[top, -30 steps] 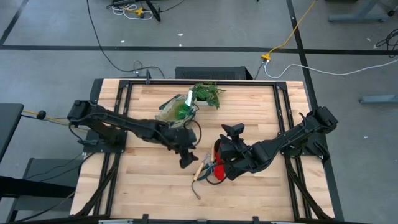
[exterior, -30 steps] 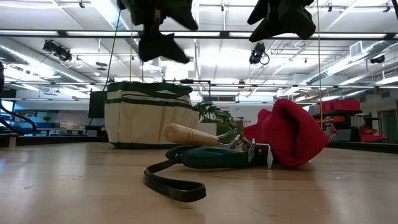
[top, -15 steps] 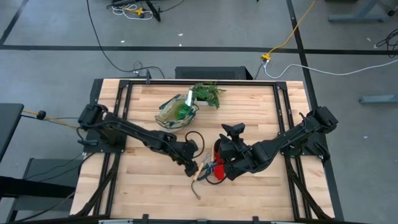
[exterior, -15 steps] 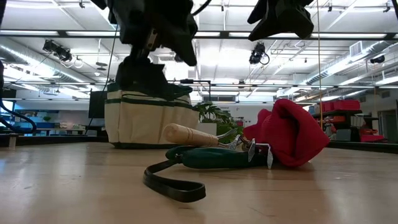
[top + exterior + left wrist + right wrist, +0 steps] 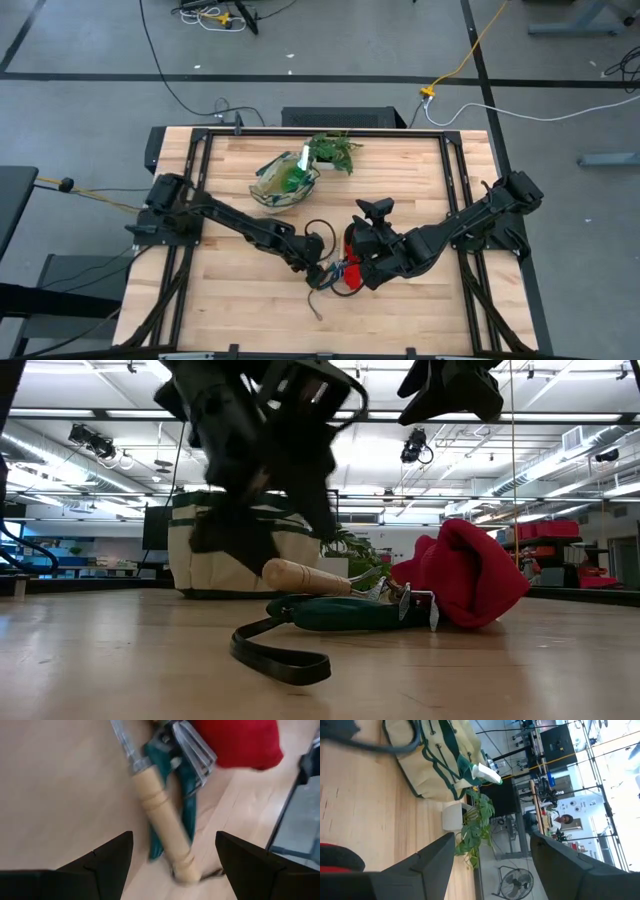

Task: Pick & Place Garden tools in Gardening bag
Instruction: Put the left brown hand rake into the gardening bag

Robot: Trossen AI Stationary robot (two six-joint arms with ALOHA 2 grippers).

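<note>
A light wooden-handled hand tool (image 5: pixel 162 822) lies across a green-handled tool with metal tines (image 5: pixel 192 750), next to the red gloves (image 5: pixel 235 742) on the table's middle. My left gripper (image 5: pixel 175 865) hangs open low over the wooden handle (image 5: pixel 305 576), one finger on either side, touching nothing. My right gripper (image 5: pixel 492 865) stands open higher up, above the red gloves (image 5: pixel 349 240). The cream gardening bag (image 5: pixel 283 186) stands farther back with the green spray bottle (image 5: pixel 297 176) sticking out of it.
A leafy plant in a white pot (image 5: pixel 335 151) stands just behind the bag at the far edge. A dark strap loop (image 5: pixel 285 658) trails from the green tool toward the near edge. Bare wood lies to the left and right of the tools.
My left gripper has come down and moved toward the near edge, from beside the bag to just over the wooden-handled tool, rolling its wrist on the way. Its fingers have stayed open. The tools have not moved.
</note>
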